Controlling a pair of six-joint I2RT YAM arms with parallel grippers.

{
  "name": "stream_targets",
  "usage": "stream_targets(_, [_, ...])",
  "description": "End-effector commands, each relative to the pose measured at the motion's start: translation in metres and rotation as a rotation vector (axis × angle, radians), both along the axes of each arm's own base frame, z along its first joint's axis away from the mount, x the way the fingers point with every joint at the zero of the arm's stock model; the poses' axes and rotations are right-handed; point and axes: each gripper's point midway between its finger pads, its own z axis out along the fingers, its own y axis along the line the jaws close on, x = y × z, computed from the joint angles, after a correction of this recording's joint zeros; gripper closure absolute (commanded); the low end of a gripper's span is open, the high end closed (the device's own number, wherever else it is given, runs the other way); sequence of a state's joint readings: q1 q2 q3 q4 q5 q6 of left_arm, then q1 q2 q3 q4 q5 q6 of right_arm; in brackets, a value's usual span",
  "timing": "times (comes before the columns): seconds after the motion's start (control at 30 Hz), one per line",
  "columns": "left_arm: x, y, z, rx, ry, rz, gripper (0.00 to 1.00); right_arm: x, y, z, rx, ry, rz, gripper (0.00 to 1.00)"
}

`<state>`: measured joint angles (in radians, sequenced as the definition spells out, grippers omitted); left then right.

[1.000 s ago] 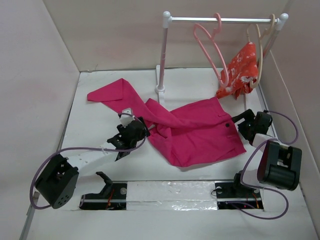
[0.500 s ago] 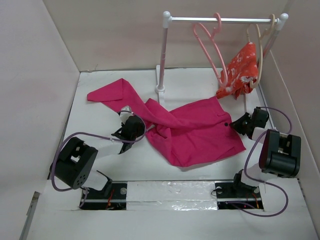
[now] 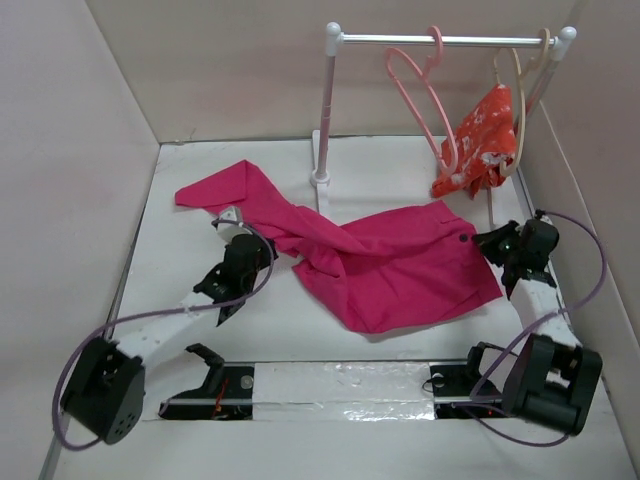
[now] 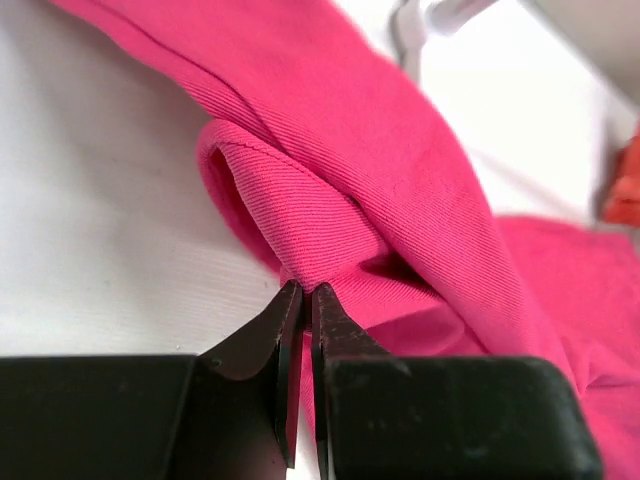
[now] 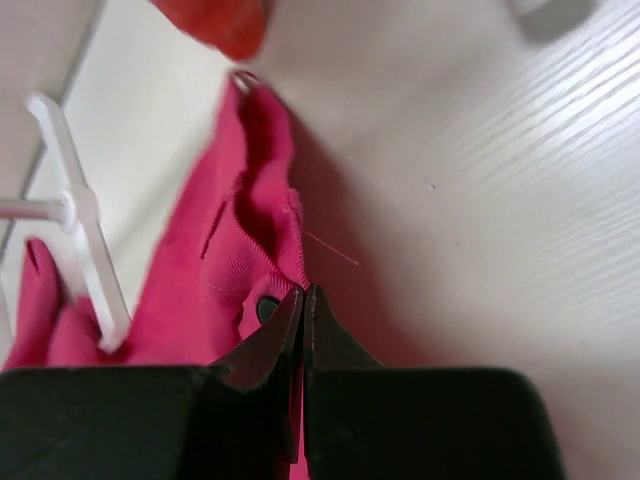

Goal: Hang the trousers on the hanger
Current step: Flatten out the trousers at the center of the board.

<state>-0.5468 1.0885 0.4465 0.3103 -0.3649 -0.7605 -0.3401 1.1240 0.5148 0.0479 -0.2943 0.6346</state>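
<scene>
Seen from the top external camera, the trousers (image 3: pixel 400 265) are lying spread across the white surface (image 3: pixel 300 335), one leg running up and to the left towards the far left corner, the wider waist part reaching to the right. The left arm (image 3: pixel 170 335) is stretching in from the near left, and its jaws are meeting the leg fabric just left of the middle. The right arm (image 3: pixel 535 290) is bending in along the right side, its jaws touching the waist edge of the trousers near a dark button (image 3: pixel 465 238). The hanger (image 3: pixel 437 45) is hanging by its hook from the rail (image 3: pixel 380 39) at the back, well apart from the trousers, with an orange flowered garment (image 3: pixel 490 130) hanging just to its right.

In the left wrist view, the left jaws are clenching a raised fold of the trousers (image 4: pixel 400 150), the black tips pressed together on the cloth well above the surface (image 4: pixel 100 200).

In the right wrist view, the right jaws are pinching the hemmed waist edge of the trousers (image 5: pixel 240 230) (the button (image 5: pixel 267 308) is sitting right beside the tips). The fabric here is bunching upward, with the white foot of the rack (image 5: pixel 80 220) lying to its left.
</scene>
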Motion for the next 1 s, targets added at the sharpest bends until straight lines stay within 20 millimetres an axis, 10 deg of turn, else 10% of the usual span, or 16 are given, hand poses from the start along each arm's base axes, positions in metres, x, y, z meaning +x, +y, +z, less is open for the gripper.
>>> stream_targets(0.0, [-0.01,0.027,0.028,0.002,-0.067,0.088,1.0,-0.016,-0.038,0.017,-0.041,-0.018,-0.199,1.0])
stream_targets(0.17, [-0.032,0.06,0.111,-0.064,-0.25,0.174,1.0,-0.041,-0.076,0.029,-0.093,-0.042,-0.386,1.0])
stream_targets(0.53, [-0.085,0.114,0.202,-0.136,-0.395,0.305,1.0,-0.056,-0.097,0.027,-0.086,-0.01,-0.483,1.0])
stream_targets(0.73, [-0.097,0.125,0.191,-0.107,-0.323,0.342,1.0,-0.054,-0.092,0.033,-0.088,-0.05,-0.456,0.65])
stream_targets(0.9, [-0.119,0.125,0.18,-0.153,-0.319,0.283,1.0,-0.052,-0.081,0.061,-0.102,-0.14,-0.393,0.55])
stream_targets(0.97, [-0.13,0.133,0.181,-0.18,-0.348,0.294,0.79,-0.046,-0.062,0.072,-0.101,-0.181,-0.311,0.5])
